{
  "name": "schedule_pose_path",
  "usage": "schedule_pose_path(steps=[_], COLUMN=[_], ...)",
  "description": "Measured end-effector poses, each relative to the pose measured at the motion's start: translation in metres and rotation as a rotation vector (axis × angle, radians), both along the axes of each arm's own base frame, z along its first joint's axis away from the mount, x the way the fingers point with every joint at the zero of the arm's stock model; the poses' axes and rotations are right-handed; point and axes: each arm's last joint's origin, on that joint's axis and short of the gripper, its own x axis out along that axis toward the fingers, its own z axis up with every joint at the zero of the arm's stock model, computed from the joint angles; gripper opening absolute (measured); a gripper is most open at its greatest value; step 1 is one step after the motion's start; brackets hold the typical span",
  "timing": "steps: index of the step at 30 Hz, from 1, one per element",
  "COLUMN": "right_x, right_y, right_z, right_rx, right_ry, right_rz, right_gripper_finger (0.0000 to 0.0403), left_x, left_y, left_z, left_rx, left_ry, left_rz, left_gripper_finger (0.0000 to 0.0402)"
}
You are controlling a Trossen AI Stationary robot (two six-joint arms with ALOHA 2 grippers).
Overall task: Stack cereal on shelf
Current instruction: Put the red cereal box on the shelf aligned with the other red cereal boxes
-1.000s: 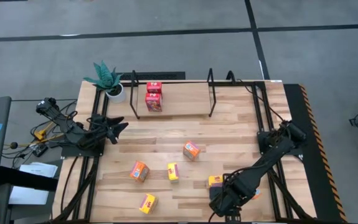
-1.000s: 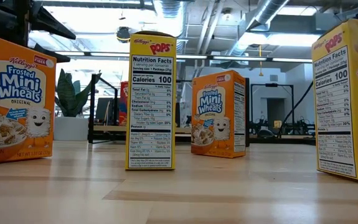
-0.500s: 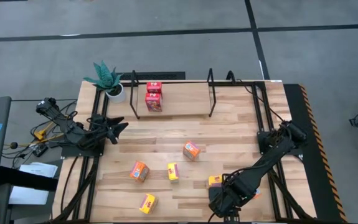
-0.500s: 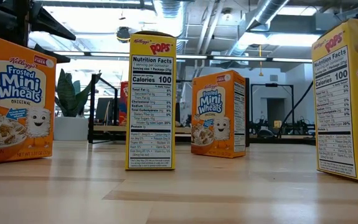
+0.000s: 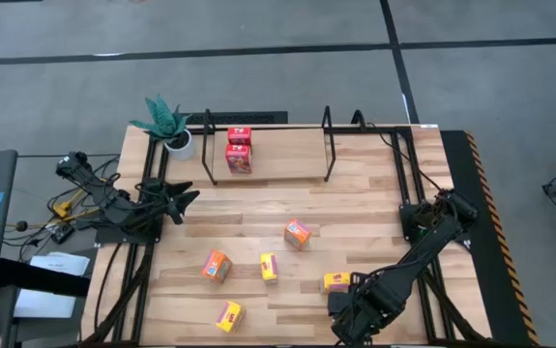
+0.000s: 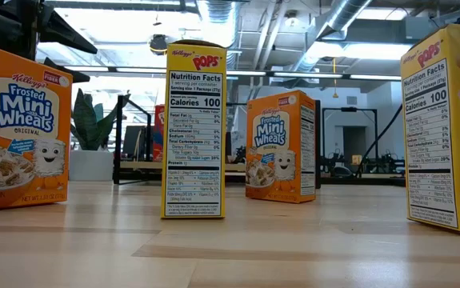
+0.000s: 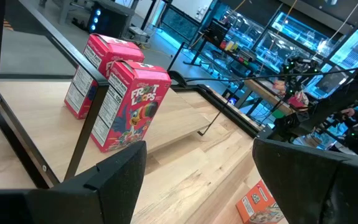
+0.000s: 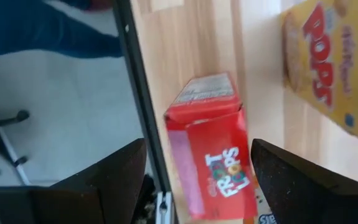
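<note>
Two red cereal boxes (image 5: 239, 148) stand upright on the shelf's (image 5: 282, 166) wooden base, near its left end; the left wrist view shows them (image 7: 129, 102) ahead of my open left gripper (image 7: 198, 149), which waits at the table's left side (image 5: 187, 198). My right gripper (image 5: 347, 309) hangs open at the near edge. A third red box (image 8: 213, 146) stands upright on the table between its fingers, which do not visibly touch it; the arm hides this box from above. A yellow box (image 5: 336, 281) lies just beyond. Two orange (image 5: 298, 233) (image 5: 218, 266) and two yellow boxes (image 5: 269, 267) (image 5: 229, 315) stand mid-table.
A white potted plant (image 5: 171, 128) stands by the shelf's left end. Black frame rails run along both table sides (image 5: 411, 184), and one runs beside the red box at the near edge (image 8: 138, 106). The shelf's right part is bare wood (image 5: 292, 155).
My right gripper has moved a little toward the table's near edge, uncovering more of the yellow box beside it. The left arm and the other boxes have kept still.
</note>
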Motion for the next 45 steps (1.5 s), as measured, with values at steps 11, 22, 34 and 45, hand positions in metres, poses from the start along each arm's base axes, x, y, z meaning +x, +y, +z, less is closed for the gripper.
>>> schedule_pose_path(steps=[11,22,34,45], right_x=[-0.002,-0.003,0.0,0.001], right_y=[-0.003,-0.002,-0.004,-0.002], right_z=[-0.012,-0.012,-0.011,-0.003], right_rx=[-0.044,-0.043,-0.042,-0.014], right_ry=[0.009,0.001,0.0,-0.006], right_rz=[-0.032,-0.029,-0.03,-0.012], right_gripper_finger=[0.0312,0.0296,0.0207,0.0155], left_x=[0.0,0.0,0.0,0.0], left_y=[0.0,0.0,0.0,0.0], left_z=[0.0,-0.001,-0.001,-0.001], left_rx=[-0.007,-0.004,-0.003,-0.003], left_ry=[-0.003,0.002,0.002,0.003], left_rz=[-0.002,-0.003,-0.003,-0.003], left_gripper_finger=[0.0286,0.0286,0.0286,0.0286])
